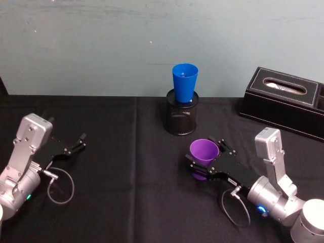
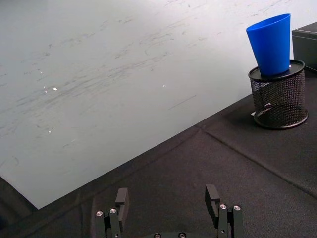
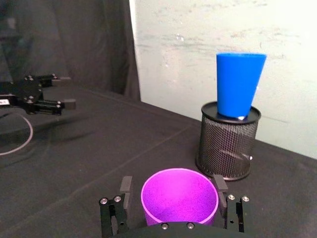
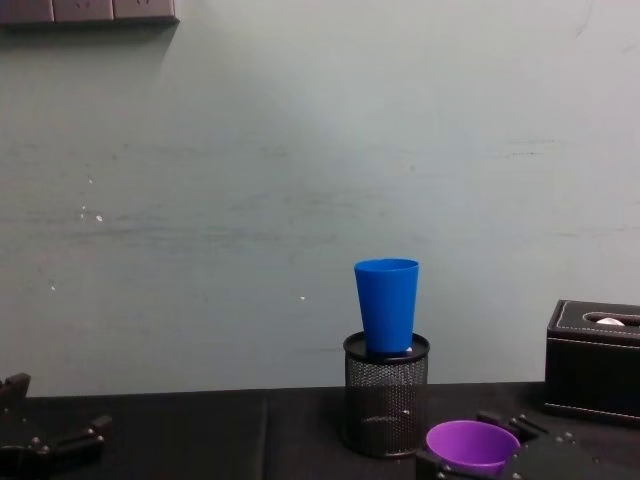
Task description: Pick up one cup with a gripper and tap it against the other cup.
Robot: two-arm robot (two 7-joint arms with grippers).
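A black cloth covers the table (image 1: 126, 167) under a pale wall. The right gripper (image 1: 204, 163), at five o'clock, is open around the purple cup (image 1: 204, 151). The blue cup (image 1: 184, 83) stands on a mesh holder (image 1: 180, 118) at twelve. The left gripper (image 1: 80, 141) rests spread at nine, with bare cloth between them.

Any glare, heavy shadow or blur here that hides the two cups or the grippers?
Head view: even light, purple cup and blue cup clear, right gripper dark against the black cloth. Right wrist view: purple cup vivid, left gripper distant but readable. Left wrist view: pale wall bright, blue cup sharp. Chest view: soft, no glare.
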